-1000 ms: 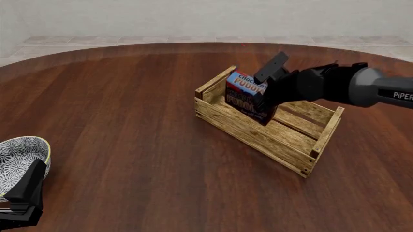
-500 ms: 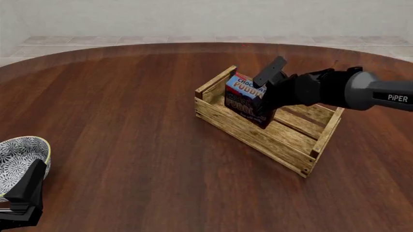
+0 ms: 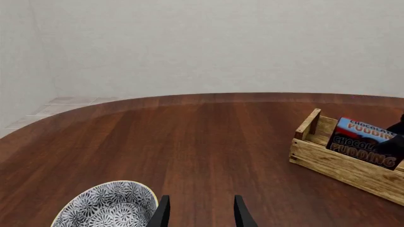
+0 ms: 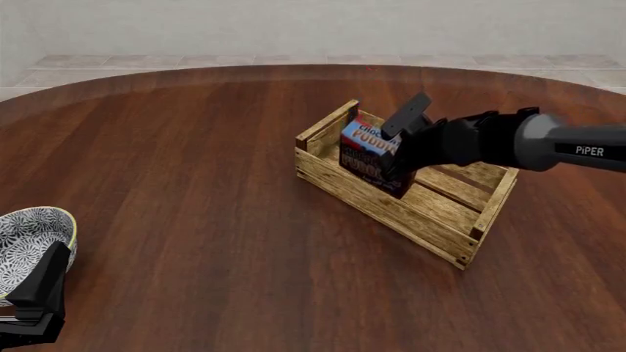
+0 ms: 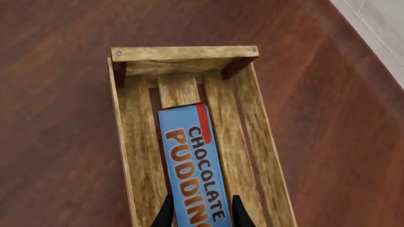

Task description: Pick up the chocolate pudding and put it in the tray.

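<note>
Gripping the pudding (image 4: pixel 373 152) by its broad faces, your right claw (image 4: pixel 395 149) has one finger on each side of the carton, as the right wrist view shows: the two dark fingertips (image 5: pixel 166 213) sit against the blue top's long edges, with the pudding (image 5: pixel 192 164) running away between them. In the front view the carton stands tilted inside the tray (image 4: pixel 364 195), in the end nearer the tall left end wall; whether its lower edge touches the slats you cannot tell from here. In the right wrist view the carton's red-cornered end points at the tray's end wall (image 5: pixel 183 53) and stops a little short of it, with bare slats visible on both sides. From the left wrist view the pudding (image 3: pixel 362 140) shows above the tray's near side (image 3: pixel 341 165), blue top uppermost and brown front facing that camera. The right arm reaches in from the right, above the tray's far side. Your left claw (image 3: pixel 200 215) is apart with nothing between its fingers, low over the bare table (image 4: pixel 196 191), just beside the patterned bowl (image 3: pixel 107 207). In the front view that bowl (image 4: pixel 28 240) sits at the near left edge, well apart from the tray, with part of the left arm in front of it.
</note>
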Available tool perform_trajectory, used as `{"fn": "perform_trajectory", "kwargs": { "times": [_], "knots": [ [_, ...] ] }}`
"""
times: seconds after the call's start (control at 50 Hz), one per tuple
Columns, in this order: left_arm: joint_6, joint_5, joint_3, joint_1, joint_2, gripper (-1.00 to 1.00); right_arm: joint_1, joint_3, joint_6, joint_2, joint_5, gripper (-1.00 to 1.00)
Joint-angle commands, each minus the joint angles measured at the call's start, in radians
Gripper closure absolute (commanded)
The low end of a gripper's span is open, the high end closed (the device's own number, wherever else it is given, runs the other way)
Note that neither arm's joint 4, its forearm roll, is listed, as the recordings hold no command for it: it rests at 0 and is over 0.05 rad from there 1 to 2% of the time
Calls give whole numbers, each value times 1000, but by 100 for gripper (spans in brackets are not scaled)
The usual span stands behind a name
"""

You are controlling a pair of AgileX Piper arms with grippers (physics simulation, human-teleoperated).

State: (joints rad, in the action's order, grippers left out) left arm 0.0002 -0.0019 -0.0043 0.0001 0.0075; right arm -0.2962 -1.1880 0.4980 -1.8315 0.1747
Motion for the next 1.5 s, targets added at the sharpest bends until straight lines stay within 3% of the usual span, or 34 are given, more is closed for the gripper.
{"fn": "perform_trajectory", "kwargs": {
  "times": [0.02, 0.82, 0.84, 1.34, 1.5],
  "knots": [
    [0, 0, 0, 0, 0, -100, -5, -1, -25, -15, -10, 100],
    [0, 0, 0, 0, 0, -100, -7, 7, -49, -42, -33, 100],
    [0, 0, 0, 0, 0, -100, 9, -12, -53, -52, -25, -100],
    [0, 0, 0, 0, 0, -100, -15, -26, -125, 18, 15, -100],
    [0, 0, 0, 0, 0, -100, -21, -17, -112, 73, 43, -100]
  ]
}}
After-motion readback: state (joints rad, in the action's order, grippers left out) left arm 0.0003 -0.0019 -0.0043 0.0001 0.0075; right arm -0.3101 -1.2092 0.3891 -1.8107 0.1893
